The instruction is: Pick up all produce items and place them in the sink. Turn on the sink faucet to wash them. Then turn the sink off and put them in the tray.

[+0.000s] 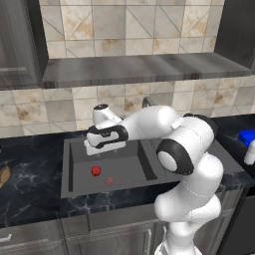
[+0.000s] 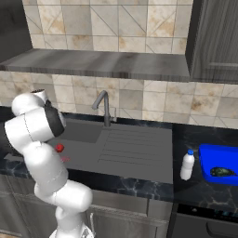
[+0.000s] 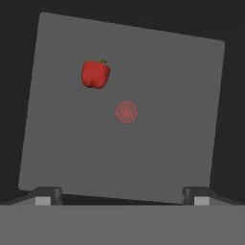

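- My gripper (image 1: 105,147) hangs above the sink (image 1: 79,149) basin with its jaws spread wide and nothing between them; in the hand view my two fingertips (image 3: 48,195) sit far apart at the bottom, over the bare basin floor.
- The red produce item (image 3: 95,74), a small pepper-like piece with a green stem, lies on the floor of the basin, near the small red drain mark (image 3: 126,112) but not touching it.
- From the left base view the red piece sits below and just left of my hand; from the right base view it shows just beside my upper arm.
- The dark green-black produce item (image 2: 222,172) lies in the blue tray (image 2: 207,155) on the counter, well apart from the basin, past the ribbed drainboard (image 2: 135,146).
- A small white bottle (image 2: 187,165) stands upright just beside the tray, between it and the drainboard.
- The faucet (image 2: 104,107) rises at the back edge of the sink, its spout bent toward the basin; I cannot tell how its lever is set.
- A tan-brown oblong item (image 1: 4,176) rests on the dark marble counter (image 1: 30,169) left of the sink.
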